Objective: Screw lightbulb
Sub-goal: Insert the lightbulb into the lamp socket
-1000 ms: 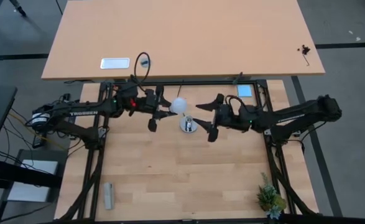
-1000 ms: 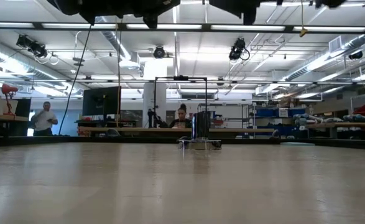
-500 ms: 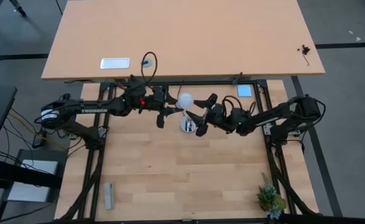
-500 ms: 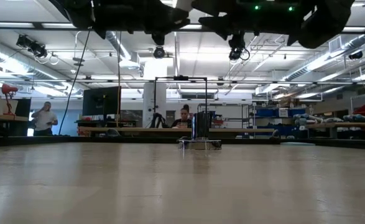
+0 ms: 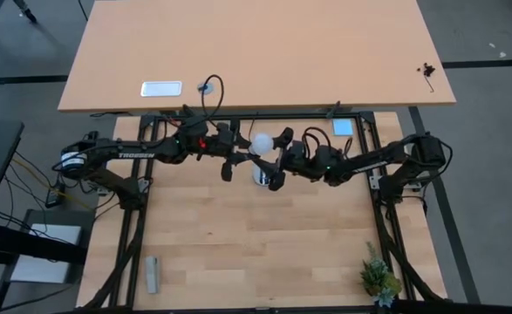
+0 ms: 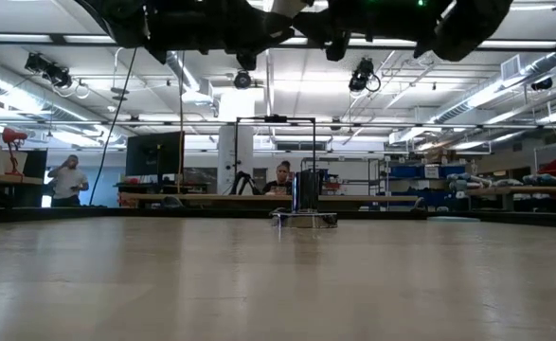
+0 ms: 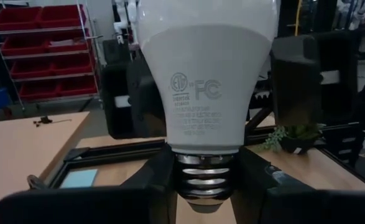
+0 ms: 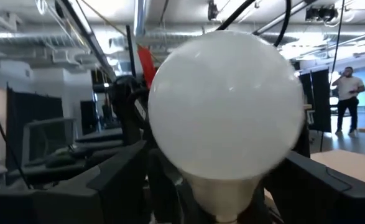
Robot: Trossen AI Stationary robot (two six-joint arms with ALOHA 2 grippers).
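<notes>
Both grippers' jaws around lightbulb (image 5: 261,143)

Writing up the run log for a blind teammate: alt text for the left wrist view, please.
A white lightbulb fills the view, its metal screw thread down between the left gripper fingers, which clamp it at the neck. The right gripper stands open around the bulb from behind, a dark finger on each side.
</notes>
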